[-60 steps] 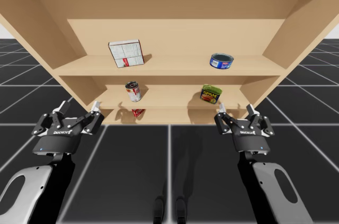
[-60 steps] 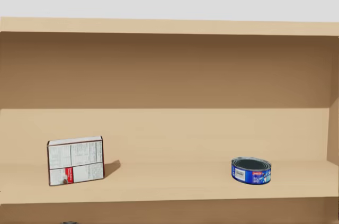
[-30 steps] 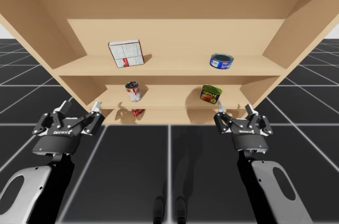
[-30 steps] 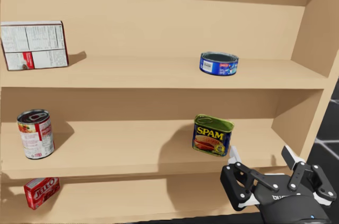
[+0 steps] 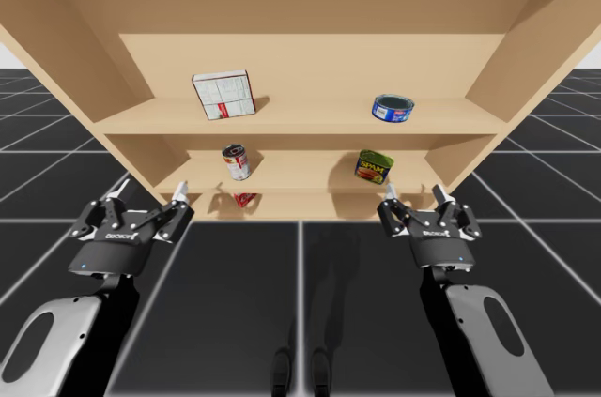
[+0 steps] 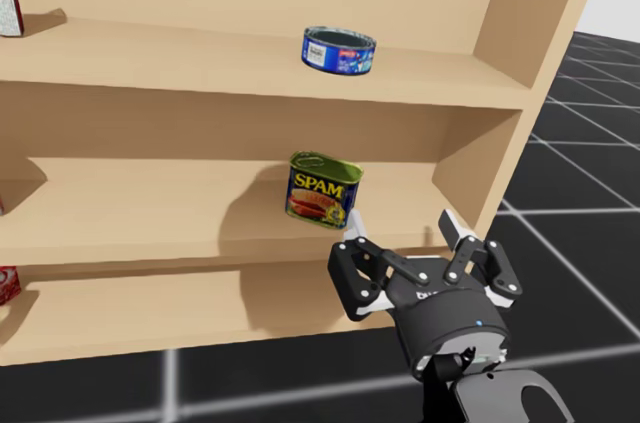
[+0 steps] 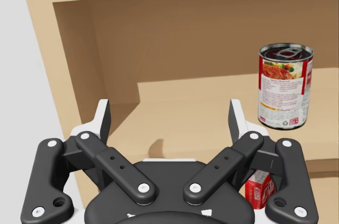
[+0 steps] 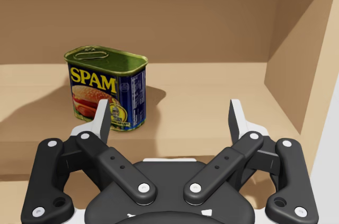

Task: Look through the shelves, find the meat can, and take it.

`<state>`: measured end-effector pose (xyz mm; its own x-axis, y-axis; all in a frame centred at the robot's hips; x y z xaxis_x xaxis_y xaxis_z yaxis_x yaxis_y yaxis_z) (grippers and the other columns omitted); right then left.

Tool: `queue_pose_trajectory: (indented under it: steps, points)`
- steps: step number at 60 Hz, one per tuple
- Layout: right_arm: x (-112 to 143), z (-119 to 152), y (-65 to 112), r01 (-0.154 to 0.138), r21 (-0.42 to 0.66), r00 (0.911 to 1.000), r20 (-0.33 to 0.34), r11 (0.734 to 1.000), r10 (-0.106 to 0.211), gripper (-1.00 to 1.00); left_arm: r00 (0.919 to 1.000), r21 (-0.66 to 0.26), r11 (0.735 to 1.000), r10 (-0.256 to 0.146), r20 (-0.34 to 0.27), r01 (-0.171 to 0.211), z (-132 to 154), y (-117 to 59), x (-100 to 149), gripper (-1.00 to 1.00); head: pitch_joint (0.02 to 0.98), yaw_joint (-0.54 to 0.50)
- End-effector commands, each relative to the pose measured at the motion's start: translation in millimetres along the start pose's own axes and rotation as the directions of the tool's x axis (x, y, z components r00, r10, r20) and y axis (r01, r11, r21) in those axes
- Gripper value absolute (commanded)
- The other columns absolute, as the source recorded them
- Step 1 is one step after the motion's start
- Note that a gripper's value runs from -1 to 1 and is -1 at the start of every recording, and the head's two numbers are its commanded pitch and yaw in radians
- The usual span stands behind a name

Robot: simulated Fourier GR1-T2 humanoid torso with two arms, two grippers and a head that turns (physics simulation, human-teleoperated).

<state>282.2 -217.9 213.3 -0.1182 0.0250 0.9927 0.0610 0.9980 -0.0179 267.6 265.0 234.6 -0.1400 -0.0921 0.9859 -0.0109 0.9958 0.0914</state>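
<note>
**Right gripper open, just short of the meat can**

Your right gripper [image 8: 169, 113] had its two fingers spread wide, with nothing between them. Seen from the right wrist, the meat can [image 8: 106, 89] stood ahead of that gripper and clear of it. It lined up with one finger rather than with the gap. The can is blue and yellow with a green top, and it rested on the middle shelf [image 6: 150, 213] near the shelves' right side wall.

In the head view the meat can [image 6: 323, 189] sat at the centre of the frame. The right gripper [image 6: 402, 228] was just below and to the right of it, apart from it.

In the high view the right gripper [image 5: 413, 195] was at the lower right, in front of the shelf edge. The meat can [image 5: 374, 167] sat just above it, to the left.

Your left gripper [image 7: 169, 113] was also spread and held nothing. Ahead of it and off to one side, a tall can [image 7: 285, 86] stood upright on the middle shelf. A red box [image 7: 259, 189] lay on the shelf below that can. In the high view the left gripper [image 5: 150, 192] hung at the lower left, in front of the shelves.

On the top shelf, a white box [image 5: 223, 95] stood at the upper left. A flat blue can [image 5: 392, 108] sat at the upper right, above the meat can.
</note>
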Motion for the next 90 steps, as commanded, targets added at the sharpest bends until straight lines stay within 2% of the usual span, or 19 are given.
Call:
queue_pose_trajectory:
  steps: [1,4,6,8,13,23,27,29,34,36,43,47,50,59,60,64,68,83,90]
  points:
    - [4,1,7.4,0.030,0.017,0.9992,-0.026,0.999,-0.030,-1.00,1.0000,-0.003,1.000,0.001,-0.003,-0.001,0,-1.5,-1,-1.00,0.554,-0.29]
    - [9,3,12.5,0.044,0.031,0.9984,-0.038,0.999,-0.043,-1.00,1.0000,-0.006,1.000,0.001,-0.006,-0.001,-1,-2.2,-1,-1.00,0.552,-0.29]
    - [11,3,15.5,0.040,0.026,0.9983,-0.043,0.999,-0.039,-1.00,1.0000,-0.007,1.000,0.001,-0.008,-0.001,-1,-2.4,-1,-1.00,0.552,-0.29]
    - [14,4,21.6,0.014,0.019,0.9988,-0.047,1.000,-0.013,-1.00,1.0000,-0.009,1.000,0.000,-0.009,0.000,-1,-3.2,-1,-1.00,0.554,-0.29]
    - [19,5,32.9,-0.007,0.018,0.9979,-0.065,1.000,0.008,-1.00,1.0000,-0.013,1.000,0.000,-0.008,0.000,-1,-3.8,-1,-1.00,0.553,-0.29]
    - [31,0,60.1,0.006,-0.021,0.9943,-0.106,1.000,-0.008,-1.00,0.9999,-0.016,1.000,-0.006,-0.010,0.006,-1,-3.9,-2,-1.00,0.544,-0.29]
    - [32,-4,67.4,-0.017,-0.061,0.9925,-0.122,0.998,0.010,-1.00,0.9999,-0.016,1.000,-0.006,-0.009,0.006,-1,-3.9,-1,-1.00,0.544,-0.29]
    - [32,-6,70.1,-0.014,-0.078,0.9923,-0.124,0.997,0.004,-1.00,0.9999,-0.016,1.000,-0.007,-0.009,0.007,-1,-3.8,-1,-1.00,0.543,-0.29]
    - [31,-11,78.8,-0.051,-0.122,0.9926,-0.116,0.991,0.037,-1.00,0.9998,-0.020,1.000,-0.012,-0.012,0.012,0,-4.0,-1,-1.00,0.545,-0.29]
    - [29,-15,83.1,-0.090,-0.180,0.9928,-0.094,0.979,0.074,-1.00,0.9997,-0.026,0.999,-0.021,-0.015,0.020,0,-4.9,-2,-1.00,0.547,-0.29]
    - [22,-27,89.6,-0.132,-0.258,0.9878,-0.114,0.957,0.106,-1.00,0.9996,-0.029,0.999,-0.022,-0.015,0.022,0,-4.9,-2,-1.00,0.551,-0.29]
    - [19,-33,93.2,-0.133,-0.266,0.9859,-0.135,0.955,0.100,-1.00,0.9996,-0.028,0.999,-0.023,-0.015,0.022,0,-4.8,-1,-1.00,0.550,-0.29]
    - [17,-37,95.0,-0.142,-0.270,0.9847,-0.136,0.952,0.109,-1.00,0.9996,-0.028,0.999,-0.023,-0.015,0.023,1,-4.6,-1,-1.00,0.549,-0.29]
    - [13,-54,102.5,-0.140,-0.297,0.9794,-0.182,0.945,0.089,-1.00,0.9996,-0.025,0.999,-0.026,-0.013,0.025,1,-4.0,-1,-1.00,0.549,-0.29]
    - [13,-57,103.9,-0.133,-0.313,0.9801,-0.182,0.940,0.078,-1.00,0.9996,-0.024,0.999,-0.026,-0.013,0.026,1,-4.0,-1,-1.00,0.548,-0.29]
    - [12,-62,107.0,-0.140,-0.310,0.9795,-0.182,0.940,0.086,-1.00,0.9996,-0.022,0.999,-0.027,-0.013,0.027,1,-3.8,-1,-1.00,0.548,-0.29]
    - [12,-68,110.6,-0.123,-0.309,0.9804,-0.185,0.943,0.067,-1.00,0.9995,-0.016,0.999,-0.031,-0.011,0.031,1,-2.8,0,-1.00,0.548,-0.29]
    - [5,-93,111.9,-0.164,-0.342,0.9694,-0.230,0.925,0.087,-1.00,0.9993,-0.008,0.999,-0.036,-0.012,0.036,1,0.2,1,-1.00,0.552,-0.29]
    - [-1,-103,108.4,-0.173,-0.365,0.9661,-0.244,0.915,0.085,-1.00,0.9992,-0.009,0.999,-0.038,-0.013,0.038,1,0.3,0,-1.00,0.553,-0.29]
